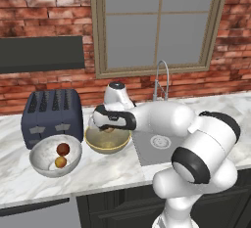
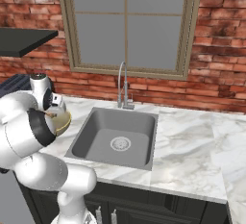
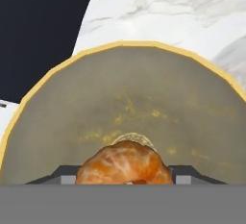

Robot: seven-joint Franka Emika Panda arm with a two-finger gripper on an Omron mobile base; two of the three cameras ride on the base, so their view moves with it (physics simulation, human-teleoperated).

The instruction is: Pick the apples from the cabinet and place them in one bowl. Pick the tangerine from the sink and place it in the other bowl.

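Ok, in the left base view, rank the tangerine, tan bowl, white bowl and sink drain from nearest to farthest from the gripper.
1. tangerine, between the gripper fingers.
2. tan bowl, directly beneath.
3. white bowl, to the left, holding both apples.
4. sink drain, to the right.

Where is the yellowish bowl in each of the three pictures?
Left base view: the tan-olive bowl sits on the counter just right of the white bowl, under the gripper.
Right base view: its rim peeks out at the left edge, behind the arm.
Hand view: its inside spreads across the middle, below the held tangerine.
Shared landmark: the toaster, dark at upper left in the hand view.
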